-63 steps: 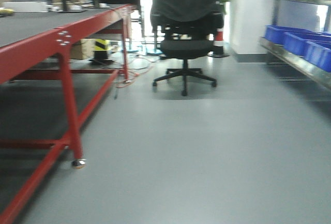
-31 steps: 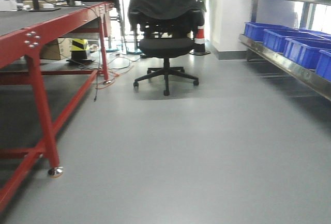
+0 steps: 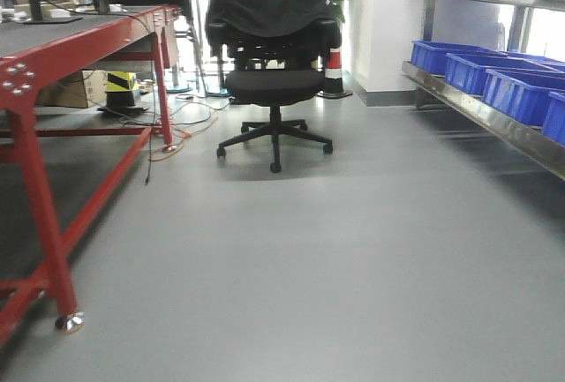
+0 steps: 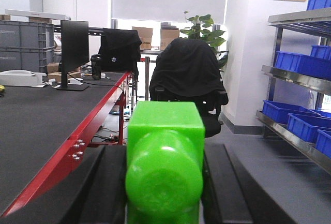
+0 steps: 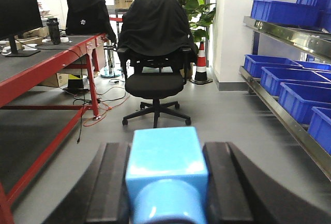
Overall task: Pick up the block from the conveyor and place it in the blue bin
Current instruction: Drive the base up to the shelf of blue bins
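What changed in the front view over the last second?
The view swung right, likely the base turning: the conveyor slid toward the left edge, the office chair drifted left, and the blue bins came further into frame at right. Nothing in the room itself appears moved. No earlier wrist pictures; now the left jaws grip a green block, the right jaws a light blue block.

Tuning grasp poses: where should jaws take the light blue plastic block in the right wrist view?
Grip the light blue plastic block on its two flat side faces, coming from behind along its length, as the right gripper has it. Those faces look parallel; the rounded end nearer the camera would likely slip.
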Available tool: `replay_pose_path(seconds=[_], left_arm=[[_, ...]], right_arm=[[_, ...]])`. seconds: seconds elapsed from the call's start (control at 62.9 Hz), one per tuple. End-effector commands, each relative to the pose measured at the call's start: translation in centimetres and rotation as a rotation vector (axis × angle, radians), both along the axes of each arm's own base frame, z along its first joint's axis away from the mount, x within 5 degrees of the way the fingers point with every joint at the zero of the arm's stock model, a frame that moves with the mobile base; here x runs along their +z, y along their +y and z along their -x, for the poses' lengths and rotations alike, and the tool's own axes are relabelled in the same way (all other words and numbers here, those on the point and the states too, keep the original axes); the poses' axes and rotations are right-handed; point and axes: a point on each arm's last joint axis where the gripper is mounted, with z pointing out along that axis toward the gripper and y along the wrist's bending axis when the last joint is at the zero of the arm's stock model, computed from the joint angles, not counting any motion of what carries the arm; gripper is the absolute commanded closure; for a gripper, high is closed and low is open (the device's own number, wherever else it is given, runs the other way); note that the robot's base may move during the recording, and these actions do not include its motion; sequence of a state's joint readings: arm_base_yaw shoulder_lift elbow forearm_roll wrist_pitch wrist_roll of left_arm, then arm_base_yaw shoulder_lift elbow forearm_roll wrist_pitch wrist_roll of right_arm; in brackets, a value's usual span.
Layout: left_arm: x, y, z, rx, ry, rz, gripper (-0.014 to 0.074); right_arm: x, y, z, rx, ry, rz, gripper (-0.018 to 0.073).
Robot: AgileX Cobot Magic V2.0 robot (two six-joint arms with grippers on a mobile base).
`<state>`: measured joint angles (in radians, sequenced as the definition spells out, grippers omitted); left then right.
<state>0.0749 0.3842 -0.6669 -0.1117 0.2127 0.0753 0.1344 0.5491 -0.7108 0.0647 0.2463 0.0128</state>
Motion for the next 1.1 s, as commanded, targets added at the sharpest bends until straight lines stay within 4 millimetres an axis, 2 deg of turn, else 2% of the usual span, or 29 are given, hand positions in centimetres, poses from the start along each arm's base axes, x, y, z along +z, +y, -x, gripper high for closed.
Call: replay_pose_path(seconds=[0.0, 1.081], left_arm=[[0.21, 0.00, 0.10, -0.001, -0.022, 0.006, 0.0707], [0.21, 0.00, 0.10, -0.001, -0.022, 0.006, 0.0707]], right_arm=[[0.15, -0.09, 0.02, -0.008, -0.025, 0.010, 0.0721], [0.15, -0.09, 0.02, -0.008, -0.025, 0.010, 0.0721]])
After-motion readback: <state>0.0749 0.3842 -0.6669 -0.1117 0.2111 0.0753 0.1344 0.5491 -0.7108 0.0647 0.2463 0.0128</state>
